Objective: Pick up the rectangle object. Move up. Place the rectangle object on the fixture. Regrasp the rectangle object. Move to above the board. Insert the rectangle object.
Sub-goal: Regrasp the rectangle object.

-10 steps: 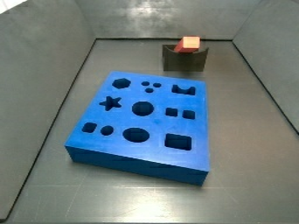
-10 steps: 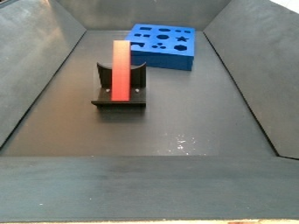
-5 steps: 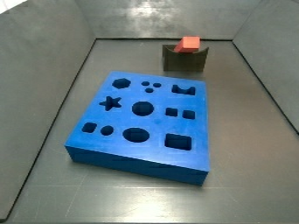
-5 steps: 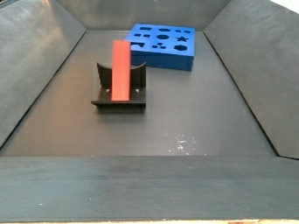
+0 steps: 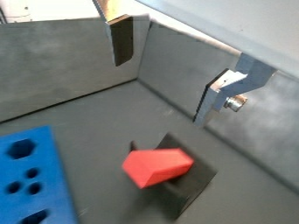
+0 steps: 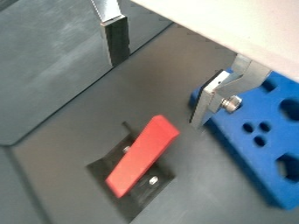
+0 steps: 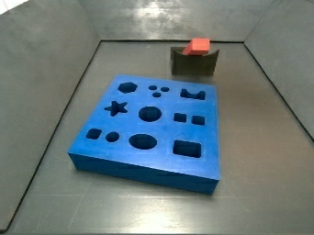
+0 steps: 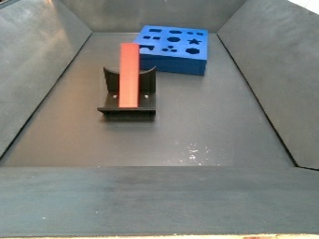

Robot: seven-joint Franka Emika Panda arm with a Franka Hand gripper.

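Looking through both wrist views, I see the gripper (image 6: pixel 163 74) hanging above the floor with its flat silver fingers (image 5: pixel 121 40) spread wide apart and nothing between them, though neither side view shows it. The long red-orange rectangular block (image 8: pixel 129 75) stands propped on the dark notched fixture (image 8: pixel 127 101), well apart from the thick blue board with shaped holes (image 7: pixel 152 129), which both wrist views crop to one corner (image 6: pixel 264 131).

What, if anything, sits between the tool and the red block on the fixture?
Nothing visible. In both wrist views the tool is open above the floor, its fingers apart from the red block, which rests on the fixture. Only bare floor lies between. The board is off to the side.
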